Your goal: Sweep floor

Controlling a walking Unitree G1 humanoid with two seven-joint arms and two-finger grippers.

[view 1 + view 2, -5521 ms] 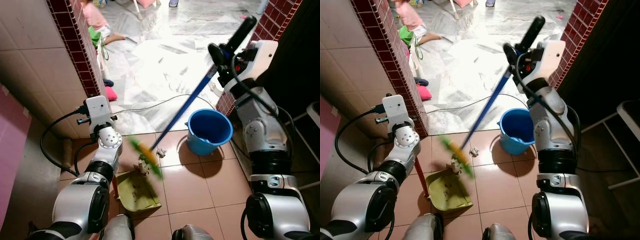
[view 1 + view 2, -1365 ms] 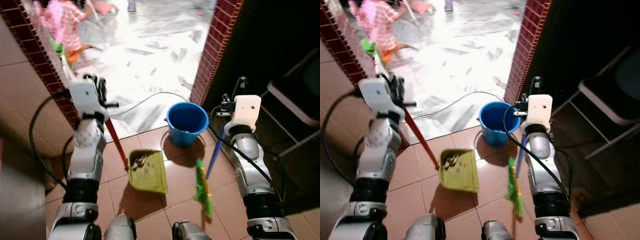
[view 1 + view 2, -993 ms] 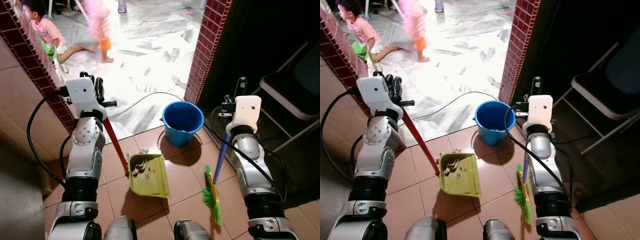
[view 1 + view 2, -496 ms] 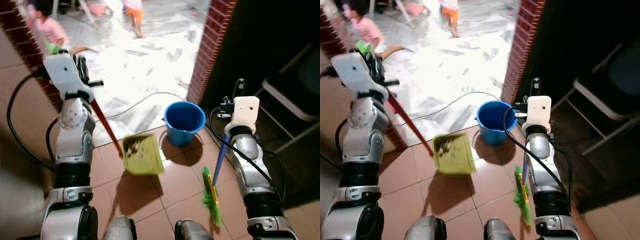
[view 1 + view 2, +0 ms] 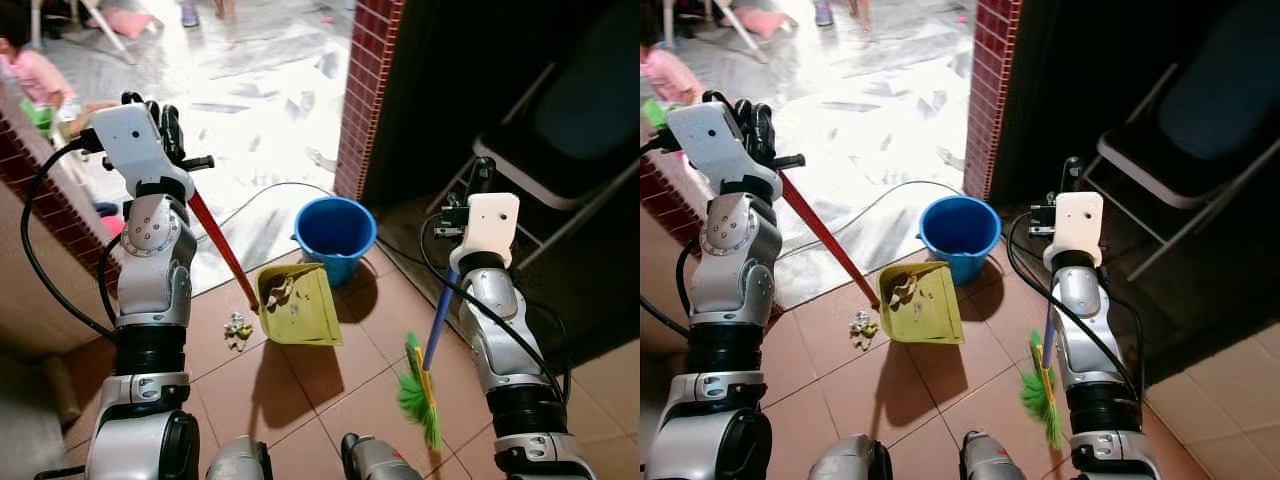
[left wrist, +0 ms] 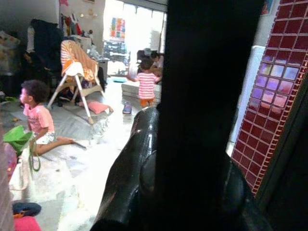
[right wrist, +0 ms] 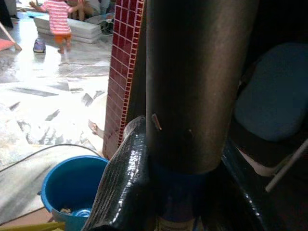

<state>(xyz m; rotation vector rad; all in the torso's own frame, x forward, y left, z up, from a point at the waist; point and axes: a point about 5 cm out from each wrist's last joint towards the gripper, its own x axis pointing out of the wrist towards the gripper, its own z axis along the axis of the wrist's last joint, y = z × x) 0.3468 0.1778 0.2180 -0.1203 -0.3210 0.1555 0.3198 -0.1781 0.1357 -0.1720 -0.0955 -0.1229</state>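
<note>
My left gripper [image 5: 160, 115] is shut on the top of the red handle [image 5: 225, 255] of a yellow-green dustpan [image 5: 300, 310]. The pan hangs just above the tiles beside a blue bucket [image 5: 335, 232], with a clump of litter [image 5: 279, 290] at its back. More litter [image 5: 238, 330] lies on the floor to its left. My right gripper [image 5: 480, 178] is shut on the broom's blue handle [image 5: 437, 325]. The green bristles [image 5: 418, 395] point down near the floor. In the wrist views, a finger [image 6: 130, 183] and a finger [image 7: 125, 183] wrap the dark grips.
A red brick pillar [image 5: 365, 90] rises behind the bucket, and a folding chair [image 5: 560, 150] stands in the dark at right. A cable [image 5: 255, 195] crosses the bright marble floor. A child in pink [image 5: 35, 75] sits at far left; another child [image 6: 146, 86] stands farther off.
The view has swung, so the whole scene has shifted. The dustpan has come closer to the bucket, and a litter clump now lies on the tiles left of it. The broom has moved off to the right.
</note>
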